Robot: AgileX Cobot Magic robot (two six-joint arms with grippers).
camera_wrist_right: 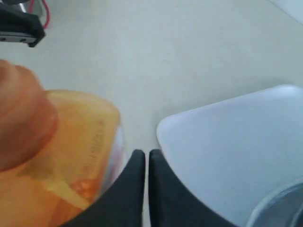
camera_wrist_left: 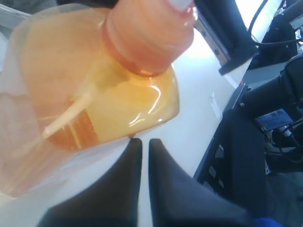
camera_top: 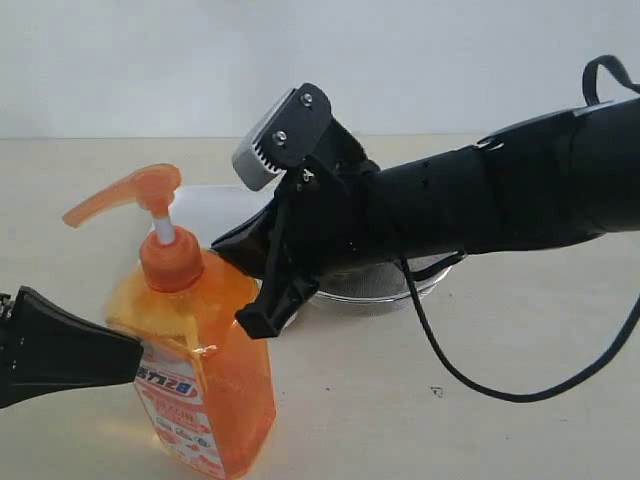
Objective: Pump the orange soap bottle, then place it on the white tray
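— Grippers first: the left gripper (camera_wrist_left: 143,143) has its black fingers pressed together, only a hairline slit between them, and nothing caught in there.

— Same on the other side! The right gripper (camera_wrist_right: 142,155) is pinched tight too, and empty.

— And the orange soap bottle (camera_top: 205,385)?

— It's standing on the pale table (camera_top: 520,410), near the front, with the pump head (camera_top: 125,195) up and a bit of white stem showing. No one is holding it.

— The left gripper comes in low from the left, tips right at the bottle's side. Whether they touch it, I can't tell.

— The right arm reaches across from the right, its gripper slanting down just beside the bottle's shoulder. From its wrist view the tips sit over bare table between the bottle and the white tray (camera_top: 215,205).

— So the tray is behind the bottle, apart from it?

— Yes, and the bottle isn't on it. A steel mesh strainer (camera_top: 375,288) rests just beside the tray, under the right arm, and a black cable (camera_top: 450,375) loops down to the table.
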